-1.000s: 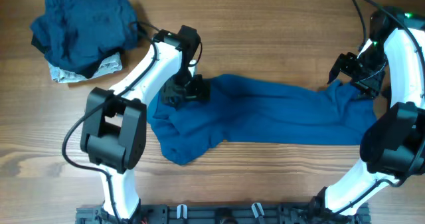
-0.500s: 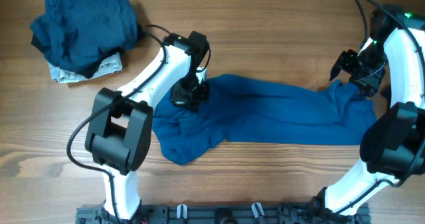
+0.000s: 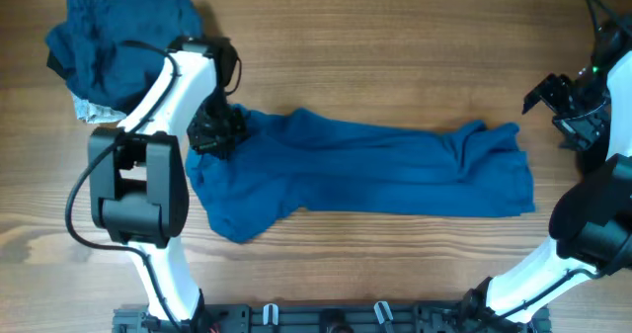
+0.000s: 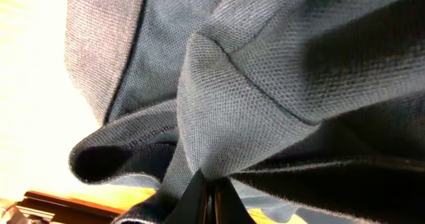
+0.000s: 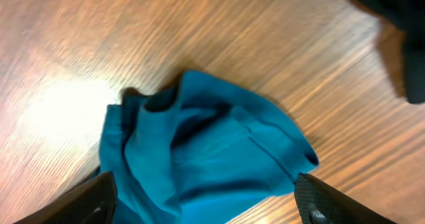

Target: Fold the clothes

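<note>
Table [image 3: 395, 56], shirt [image 3: 375, 170] dragged leftward, right gripper [image 3: 555, 111] released

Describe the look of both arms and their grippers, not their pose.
Both arms are smooth white tubes joined by bulky black joints. The left arm and right arm each trail a thin black cable; the right also shows a small green light. The left gripper and right gripper are black.

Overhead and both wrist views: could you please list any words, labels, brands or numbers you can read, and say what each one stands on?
No readable text in any view.
The blue garment shows no tag or print, even close up in the left wrist view.
The pile of clothes and the wooden table carry no visible markings.
</note>
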You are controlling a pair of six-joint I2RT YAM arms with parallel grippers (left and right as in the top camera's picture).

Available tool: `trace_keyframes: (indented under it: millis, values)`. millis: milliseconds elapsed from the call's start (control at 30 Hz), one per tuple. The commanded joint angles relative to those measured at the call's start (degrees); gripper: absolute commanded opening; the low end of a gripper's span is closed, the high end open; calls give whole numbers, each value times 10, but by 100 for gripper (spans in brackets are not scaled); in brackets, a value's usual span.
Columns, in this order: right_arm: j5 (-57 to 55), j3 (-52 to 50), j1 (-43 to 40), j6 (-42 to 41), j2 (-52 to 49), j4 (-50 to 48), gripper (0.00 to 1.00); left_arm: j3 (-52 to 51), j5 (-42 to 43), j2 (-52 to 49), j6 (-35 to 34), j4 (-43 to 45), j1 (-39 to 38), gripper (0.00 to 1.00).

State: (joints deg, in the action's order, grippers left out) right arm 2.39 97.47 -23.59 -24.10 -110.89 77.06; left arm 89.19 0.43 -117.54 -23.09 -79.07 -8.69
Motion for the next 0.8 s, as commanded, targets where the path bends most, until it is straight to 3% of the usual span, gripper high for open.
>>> trace_keyframes:
  millis: [0, 167, 367, 500, 633, 767]
  values:
    - [76, -5, 12, 49, 2, -1, 86, -3, -48, -8, -17, -1, 11, 4]
    - [144, -5, 50, 105, 2, 10, 86, -3, -65, -8, -31, 2, 42, 4]
    - [129, -5, 117, 135, -1, -12, 90, -3, -65, -8, -28, 1, 92, 4]
    - [80, -5, 121, 136, -14, -64, 99, -3, -66, -8, -26, 1, 109, 4]
    - [103, -5, 120, 213, -45, -71, 99, -3, -66, -8, -26, 2, 126, 4]
    - [106, -5, 120, 235, -85, -118, 99, -3, -65, -8, -26, 2, 138, 4]
